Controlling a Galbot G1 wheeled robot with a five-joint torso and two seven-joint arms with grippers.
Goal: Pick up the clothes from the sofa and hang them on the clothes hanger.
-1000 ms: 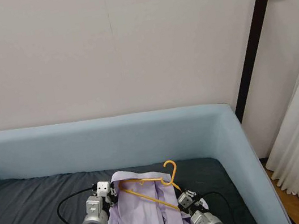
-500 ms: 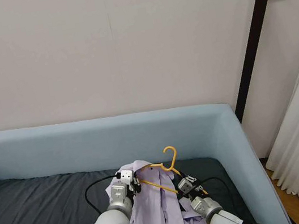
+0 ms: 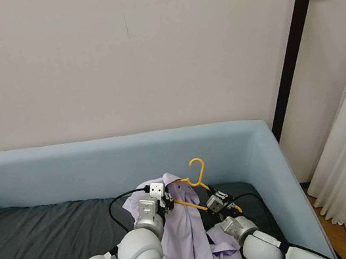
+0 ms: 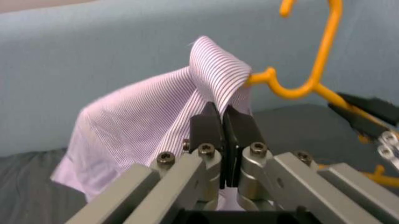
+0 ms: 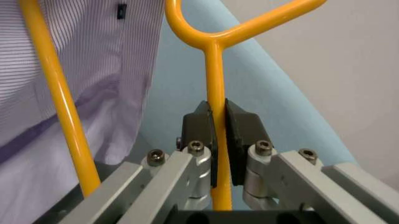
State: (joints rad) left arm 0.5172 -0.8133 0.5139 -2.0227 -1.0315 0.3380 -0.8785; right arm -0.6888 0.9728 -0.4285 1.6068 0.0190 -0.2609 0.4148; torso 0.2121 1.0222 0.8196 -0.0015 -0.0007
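Head view: my left gripper (image 3: 165,199) and right gripper (image 3: 220,201) are raised over the dark seat of the sofa (image 3: 256,149), near its right end. The striped shirt (image 3: 191,246) hangs between them. The yellow hanger (image 3: 197,177) is tilted, hook uppermost.

Left wrist view: the left gripper is clenched on a fold of the shirt just below the collar. The collar is draped over the hanger beside the neck of the hook.

Right wrist view: the right gripper is clamped on a straight rod of the hanger, with shirt cloth just beside it.

Procedure, as I judge it: hold the hanger steady with the right gripper. Draw the collar fold along the hanger arm with the left gripper and keep the cloth taut. Do not release until the shirt shoulder sits over the arm end, otherwise the shirt is likely to slide off the tilted side.
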